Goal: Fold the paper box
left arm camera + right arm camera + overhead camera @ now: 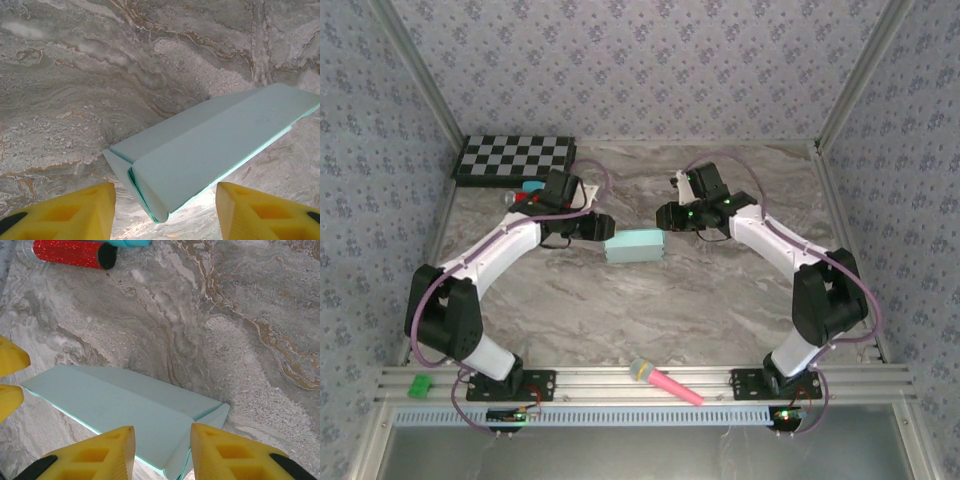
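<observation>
Paper box point(633, 246): pale aqua card, folded to a low rectangular form. It lies flat at the centre of the top view, between the two grippers.

Left gripper point(165, 212): yellow fingers point(75, 210) spread to the lower left and lower right of its wrist view. The box's end, with folded flaps, sits in the gap, and marble shows on either side.

Right gripper point(162, 452): yellow fingers point(95, 455) held apart at the bottom of its wrist view. The box's other end lies in the gap; contact cannot be told.

Marble tabletop point(720, 300): bears the box.

Red glitter cylinder point(70, 252): upper left of the right wrist view.

Checkerboard point(515, 158): upper left of the top view.

Pink microphone point(665, 383): bottom centre, on the rail.
</observation>
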Tool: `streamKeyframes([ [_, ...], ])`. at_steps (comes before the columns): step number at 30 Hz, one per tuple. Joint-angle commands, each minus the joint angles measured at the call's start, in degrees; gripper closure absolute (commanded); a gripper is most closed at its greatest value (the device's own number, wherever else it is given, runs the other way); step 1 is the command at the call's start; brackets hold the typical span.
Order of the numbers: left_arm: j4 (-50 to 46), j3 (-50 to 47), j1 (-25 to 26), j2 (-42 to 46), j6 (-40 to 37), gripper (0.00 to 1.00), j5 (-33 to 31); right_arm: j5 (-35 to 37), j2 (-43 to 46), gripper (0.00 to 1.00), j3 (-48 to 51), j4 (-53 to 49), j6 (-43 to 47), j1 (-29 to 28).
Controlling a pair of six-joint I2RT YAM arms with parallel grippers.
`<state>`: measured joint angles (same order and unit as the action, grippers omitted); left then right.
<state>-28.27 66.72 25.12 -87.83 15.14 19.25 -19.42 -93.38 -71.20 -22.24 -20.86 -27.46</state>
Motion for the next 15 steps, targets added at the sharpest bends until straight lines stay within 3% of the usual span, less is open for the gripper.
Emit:
streamKeyframes([
  [1,0.11,1.87,-0.35,-0.87,0.54,0.45,0.48,-1.50,-0.68,0.64,-1.66,-1.94,1.09,-0.19],
  [15,-0.21,0.83,-0.34,-1.23,0.46,0.49,0.79,-1.76,-1.95,0.65,-1.31,-2.97,1.54,-0.53],
])
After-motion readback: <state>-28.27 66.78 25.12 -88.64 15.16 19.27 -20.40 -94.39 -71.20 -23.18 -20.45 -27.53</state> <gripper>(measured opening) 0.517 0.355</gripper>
